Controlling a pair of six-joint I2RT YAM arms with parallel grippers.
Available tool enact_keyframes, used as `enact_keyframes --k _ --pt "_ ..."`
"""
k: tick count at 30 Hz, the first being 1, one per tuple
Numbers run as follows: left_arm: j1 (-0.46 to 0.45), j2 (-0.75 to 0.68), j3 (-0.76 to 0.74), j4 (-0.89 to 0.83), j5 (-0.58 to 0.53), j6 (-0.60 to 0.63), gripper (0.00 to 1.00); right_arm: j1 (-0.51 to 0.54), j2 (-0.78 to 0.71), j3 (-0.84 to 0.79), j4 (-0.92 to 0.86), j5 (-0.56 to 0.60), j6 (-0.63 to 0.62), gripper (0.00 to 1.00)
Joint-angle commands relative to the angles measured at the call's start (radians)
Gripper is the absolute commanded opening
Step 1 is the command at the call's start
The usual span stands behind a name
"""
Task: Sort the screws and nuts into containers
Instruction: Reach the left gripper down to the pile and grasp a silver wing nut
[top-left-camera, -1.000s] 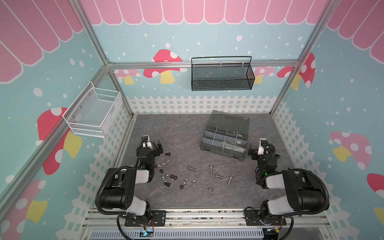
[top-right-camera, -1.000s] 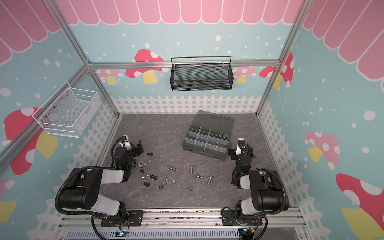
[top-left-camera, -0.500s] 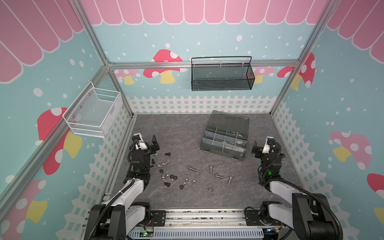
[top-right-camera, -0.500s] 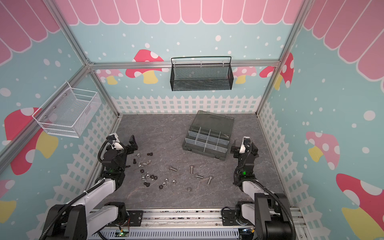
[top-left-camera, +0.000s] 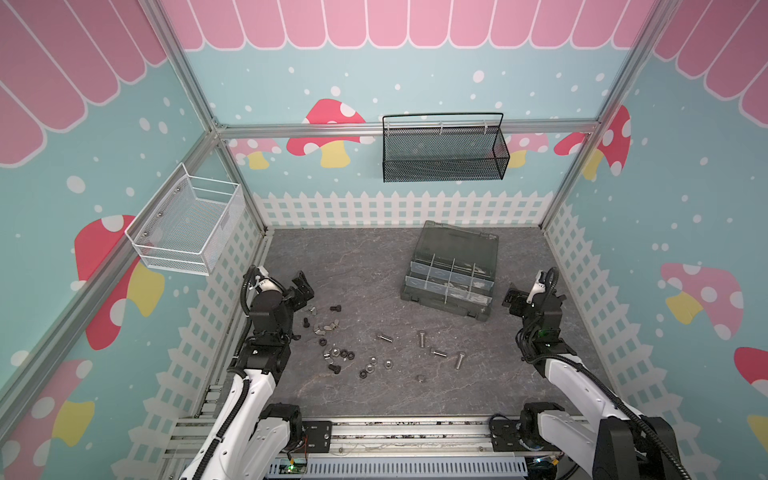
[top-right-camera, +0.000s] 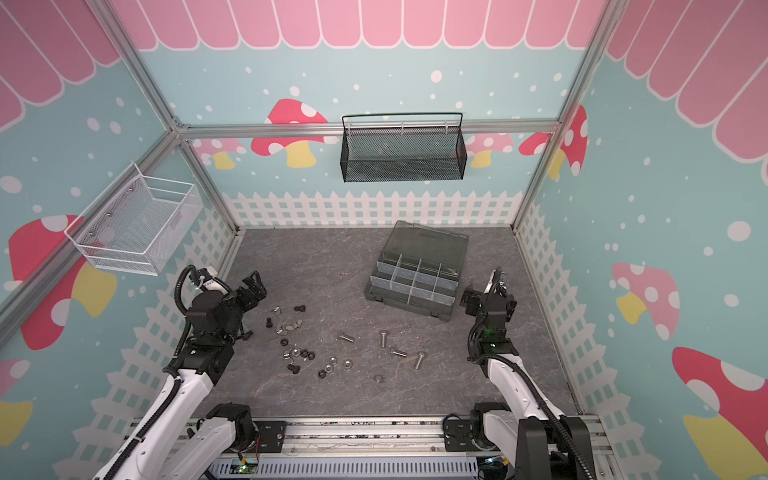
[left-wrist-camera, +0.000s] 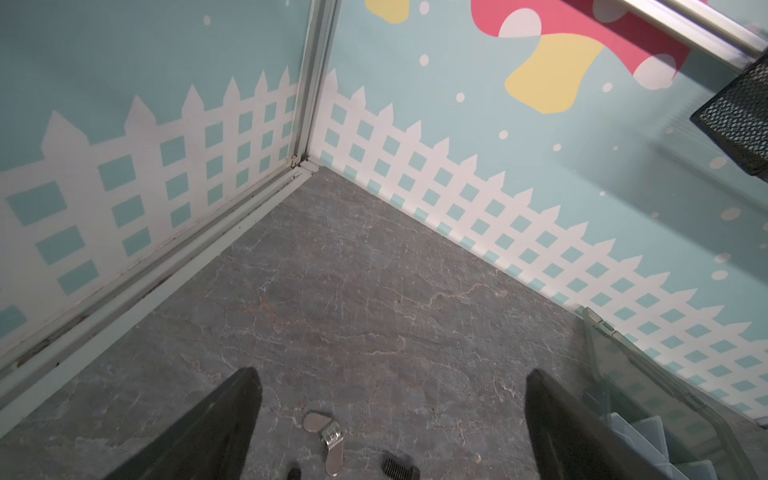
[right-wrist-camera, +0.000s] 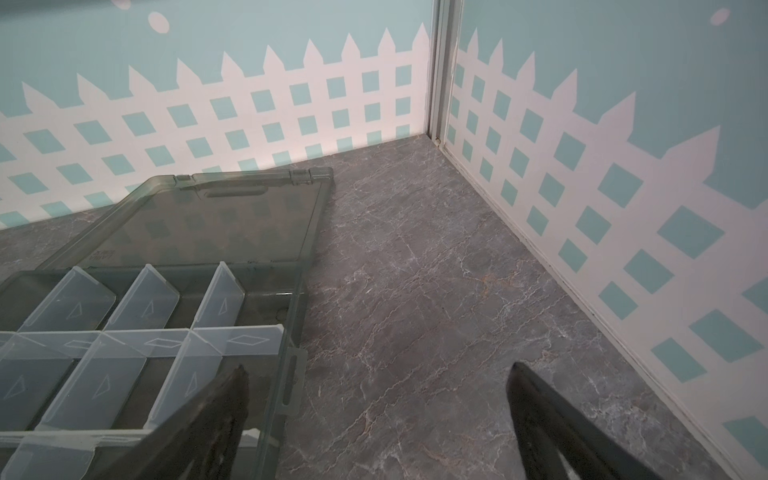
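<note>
Teal walls printed with mushrooms, white dots and a white picket fence are seen around a grey, stone-patterned table (top-left-camera: 361, 257). On the back wall a black mesh basket (top-left-camera: 444, 160) is hung, and on the left wall a white wire basket (top-left-camera: 187, 226) is fixed. Toward the right rear of the table a dark grey organizer box (top-left-camera: 446, 306) is set at a slight angle, its smoky lid (top-left-camera: 459, 245) thrown back toward the fence. Inside it the containers (top-left-camera: 440, 274) are formed by translucent dividers, and two rows are made out in both top views; what lies in them cannot be told.

The left gripper (left-wrist-camera: 392, 376) is held near the left wall, at the far left end of the loose hardware, with its jaws spread wide and nothing gripped. A silver winged piece (left-wrist-camera: 328, 432) is seen on the table between its fingers in the left wrist view. The right gripper (right-wrist-camera: 378, 368) is held just beside the box's right near corner, likewise spread wide and gripping nothing.

The screws (top-left-camera: 422, 338) are scattered on the bare table in front of the box: four silver ones lie toward the middle, and short black ones are found further left. The nuts (top-left-camera: 388, 364), silver and black, are strewn among them, all outside the box.
</note>
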Motion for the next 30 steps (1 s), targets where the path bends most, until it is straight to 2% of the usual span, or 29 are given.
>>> enact_keyframes --k 1,8,14,21,27,30 --pt "-0.005 -0.004 0.082 -0.213 0.031 -0.079 1.00 0.033 -0.013 0.056 -0.165 0.036 0.059 0.98" --pt "-0.002 0.072 0.197 -0.399 0.018 -0.114 1.00 0.103 0.032 0.155 -0.315 0.087 0.077 0.98" --pt "0.014 0.274 0.251 -0.492 0.035 -0.135 1.00 0.127 0.067 0.229 -0.385 0.078 0.099 0.98" --pt "0.024 0.452 0.260 -0.498 0.123 -0.142 1.00 0.128 0.065 0.262 -0.410 0.045 0.108 0.98" --pt "0.025 0.548 0.272 -0.465 0.104 -0.125 1.00 0.128 0.071 0.262 -0.393 0.022 0.121 0.98" --pt "0.024 0.611 0.296 -0.431 0.130 -0.125 1.00 0.129 0.083 0.265 -0.389 0.014 0.130 0.98"
